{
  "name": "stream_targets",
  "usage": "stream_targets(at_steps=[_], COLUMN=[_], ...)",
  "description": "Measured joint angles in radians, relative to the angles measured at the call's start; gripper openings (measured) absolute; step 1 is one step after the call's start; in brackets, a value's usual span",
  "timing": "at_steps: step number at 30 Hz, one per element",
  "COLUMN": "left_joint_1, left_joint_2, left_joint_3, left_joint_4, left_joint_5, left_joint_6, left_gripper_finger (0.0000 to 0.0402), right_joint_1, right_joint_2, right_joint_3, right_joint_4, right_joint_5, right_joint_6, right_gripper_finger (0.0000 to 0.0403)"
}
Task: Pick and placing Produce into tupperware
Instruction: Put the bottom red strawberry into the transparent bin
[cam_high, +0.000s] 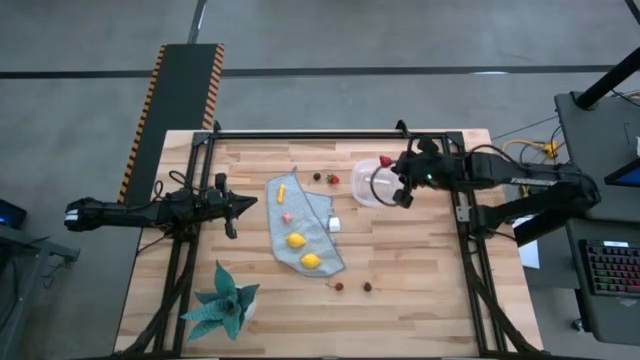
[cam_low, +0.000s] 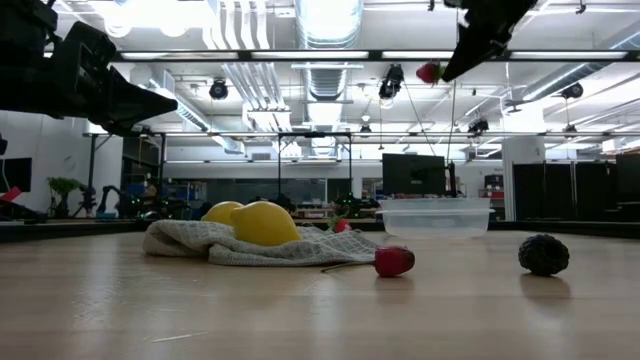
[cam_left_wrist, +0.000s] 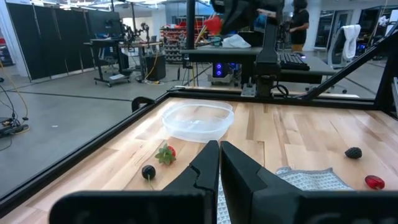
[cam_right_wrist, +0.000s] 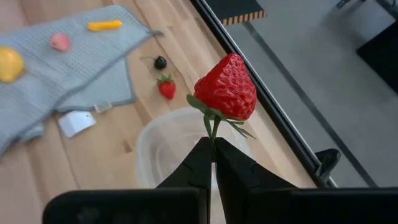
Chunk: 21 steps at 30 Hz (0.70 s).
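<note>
Your right wrist view shows the right claw (cam_right_wrist: 213, 155) clenched on the strawberry (cam_right_wrist: 226, 87) stem, above the tupperware (cam_right_wrist: 163, 146).

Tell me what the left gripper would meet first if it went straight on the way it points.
Probably the grey-blue cloth with its lemons; the shut left gripper points across the table toward it. Depth is unclear: held above the table, it could pass over toward the tupperware.

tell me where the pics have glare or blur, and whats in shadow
Low view: ceiling lights blow out; the left tool is a dark silhouette; the near tabletop looks soft. Right wrist view: the strawberry is crisp, with the right tool shut on its stem, while the tupperware below blurs.
</note>
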Motion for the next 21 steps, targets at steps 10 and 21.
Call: stream_targets(at_steps=[10,21], left_joint_1=[0.0,0.0], left_joint_2=[0.0,0.0], left_joint_3=[0.0,0.0], left_joint_4=[0.0,0.0], left_joint_5=[0.0,0.0], left_joint_6=[0.0,0.0], left_gripper_finger=[0.0,0.0], right_joint_1=[-0.179,-0.298], right_joint_2=[0.082,0.277], right_joint_3=[-0.062,-0.129], right_joint_4=[0.012,0.111], right_joint_5=[-0.123,-0.242], right_joint_6=[-0.057,-0.064], right_gripper_finger=[0.0008,0.0008])
